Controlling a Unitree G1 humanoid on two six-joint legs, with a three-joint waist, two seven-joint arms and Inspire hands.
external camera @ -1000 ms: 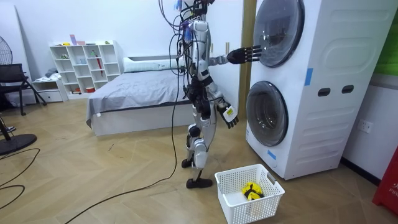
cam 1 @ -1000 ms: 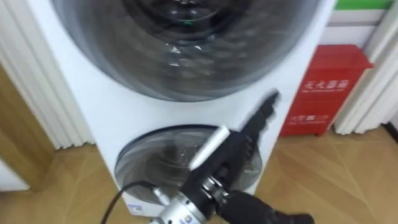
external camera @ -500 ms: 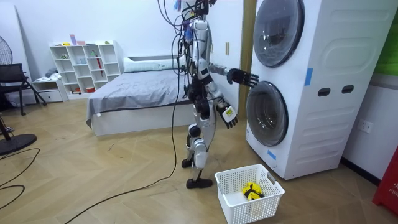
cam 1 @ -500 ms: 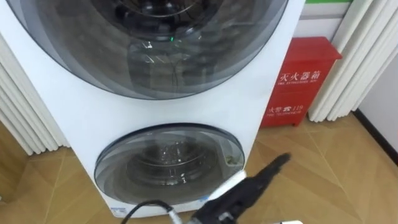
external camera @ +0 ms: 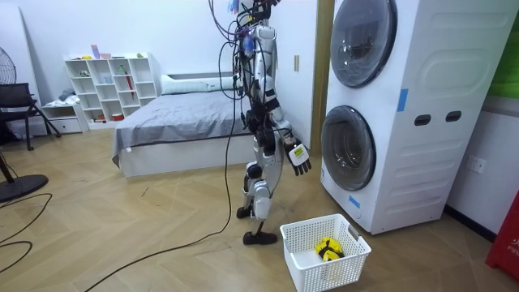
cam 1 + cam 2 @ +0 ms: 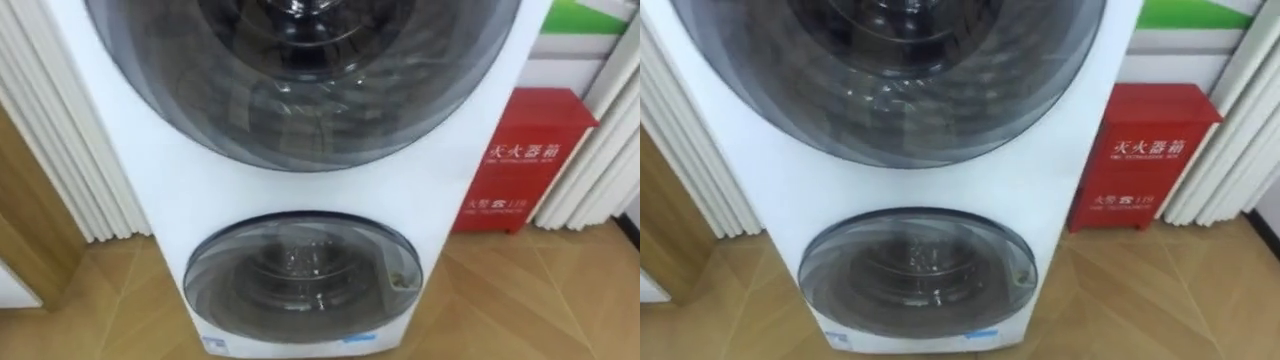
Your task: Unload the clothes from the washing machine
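I stand facing a white stacked washing machine [image 6: 150, 180]. Its upper round door [image 6: 300, 90] and its lower round door [image 6: 302, 272] are both closed. Through the dark glass I see drum reflections, and I cannot make out any clothes. In the room view the machine [image 5: 422, 162] is on the right and I stand upright about a step from its front. My right hand [image 5: 298, 160] hangs at hip height with relaxed fingers, holding nothing, a short way from the lower door [image 5: 349, 152].
A white laundry basket [image 5: 345, 268] sits on the wooden floor by my feet, with a yellow and black item [image 5: 328, 249] inside. A red box [image 6: 525, 160] stands right of the machine and white curtains [image 6: 60, 150] hang to its left. Behind me are a bed [image 5: 178, 122] and shelves [image 5: 109, 85].
My left arm, raised to the upper door a second ago, has come down and left the eye view. The eye view itself has shifted a little.
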